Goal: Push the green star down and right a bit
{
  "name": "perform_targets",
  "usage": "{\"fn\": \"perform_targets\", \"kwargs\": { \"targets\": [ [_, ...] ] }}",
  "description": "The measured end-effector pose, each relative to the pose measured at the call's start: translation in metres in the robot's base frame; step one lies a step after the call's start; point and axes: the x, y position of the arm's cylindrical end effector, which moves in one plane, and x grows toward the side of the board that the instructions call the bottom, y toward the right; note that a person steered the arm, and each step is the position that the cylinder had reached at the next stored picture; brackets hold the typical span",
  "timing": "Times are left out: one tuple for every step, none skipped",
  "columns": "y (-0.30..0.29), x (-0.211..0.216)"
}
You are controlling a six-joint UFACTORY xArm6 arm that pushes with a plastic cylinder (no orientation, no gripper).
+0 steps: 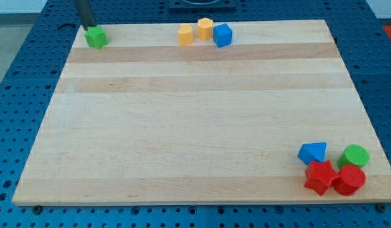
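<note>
The green star (96, 37) sits near the top left corner of the wooden board (195, 114). My tip (87, 27) is at the star's upper left edge, touching or nearly touching it. The dark rod rises from there out of the view's top.
Two yellow blocks (185, 34) (205, 28) and a blue cube (223, 35) stand close together at the top middle. At the bottom right corner lie a blue triangular block (313, 152), a green round block (354, 156), a red star (320, 177) and a red block (350, 180).
</note>
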Motion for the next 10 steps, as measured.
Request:
{"fn": "perform_targets", "kwargs": {
  "targets": [
    [-0.022, 0.006],
    [-0.022, 0.016],
    [-0.022, 0.023],
    [-0.021, 0.030],
    [-0.017, 0.038],
    [-0.009, 0.038],
    [-0.003, 0.038],
    [0.006, 0.038],
    [0.023, 0.040],
    [0.029, 0.041]
  ]
}}
